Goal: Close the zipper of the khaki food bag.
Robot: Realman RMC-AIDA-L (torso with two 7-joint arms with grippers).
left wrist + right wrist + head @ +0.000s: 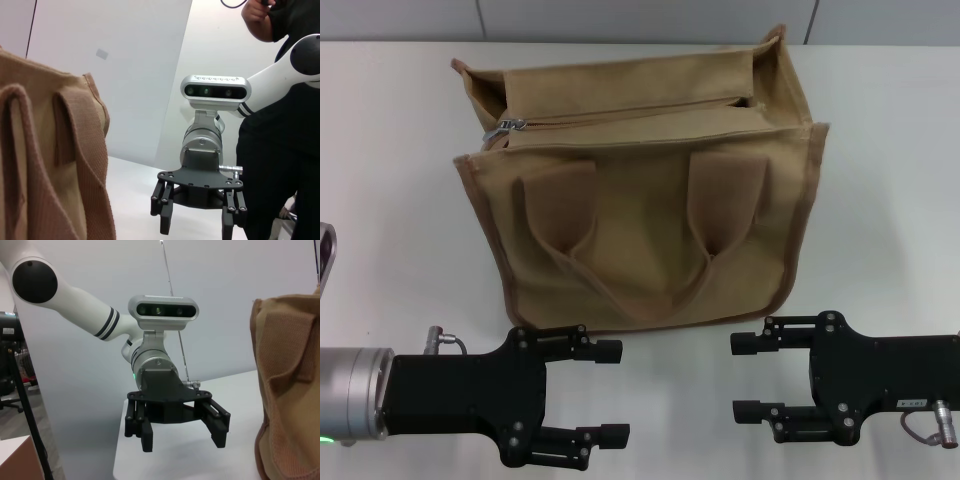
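The khaki food bag stands upright on the white table, one looped handle facing me. The zipper runs along its top panel. The silver pull tab sits at the bag's left end, and a small dark gap shows at the right end. My left gripper is open and empty, low in front of the bag's left half. My right gripper is open and empty in front of the bag's right corner. The bag also shows in the left wrist view and in the right wrist view.
A grey object pokes in at the table's left edge. A person in black stands behind my right arm. The left wrist view shows the right gripper; the right wrist view shows the left gripper.
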